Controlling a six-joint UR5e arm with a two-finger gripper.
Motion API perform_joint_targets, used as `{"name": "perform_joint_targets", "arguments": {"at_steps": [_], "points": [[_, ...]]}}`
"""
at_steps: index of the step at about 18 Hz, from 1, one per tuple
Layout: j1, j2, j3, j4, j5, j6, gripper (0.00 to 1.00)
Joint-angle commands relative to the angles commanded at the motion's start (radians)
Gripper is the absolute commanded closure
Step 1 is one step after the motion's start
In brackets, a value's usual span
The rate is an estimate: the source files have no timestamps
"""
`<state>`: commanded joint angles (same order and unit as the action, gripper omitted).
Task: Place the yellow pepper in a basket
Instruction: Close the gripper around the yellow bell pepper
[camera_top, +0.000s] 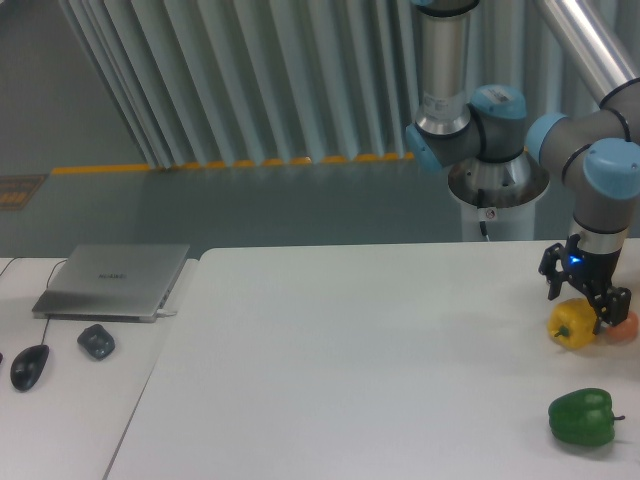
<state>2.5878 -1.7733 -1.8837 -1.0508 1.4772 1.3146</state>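
Gripper (582, 300) fingers cover yellow pepper (573, 325) top; not gripping it yet; orange-pink ball (624, 328) partly hidden.
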Motion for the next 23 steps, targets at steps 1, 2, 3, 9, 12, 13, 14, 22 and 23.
{"name": "perform_joint_targets", "arguments": {"at_steps": [1,2,3,9,12,13,14,22,23], "points": [[-0.002,-0.002,0.0,0.0,0.0,0.0,0.0],[0.0,-0.006,0.0,0.0,0.0,0.0,0.0],[-0.002,-0.009,0.0,0.002,0.0,0.0,0.0],[-0.002,-0.011,0.0,0.015,0.041,0.014,0.0],[-0.002,-0.011,0.0,0.018,0.043,0.026,0.04],[-0.002,-0.011,0.0,0.017,0.043,0.028,0.07],[-0.002,-0.011,0.0,0.018,0.043,0.028,0.13],[-0.018,-0.014,0.014,0.018,0.04,0.023,0.37],[-0.029,-0.014,0.021,0.017,0.041,0.02,0.37]]}}
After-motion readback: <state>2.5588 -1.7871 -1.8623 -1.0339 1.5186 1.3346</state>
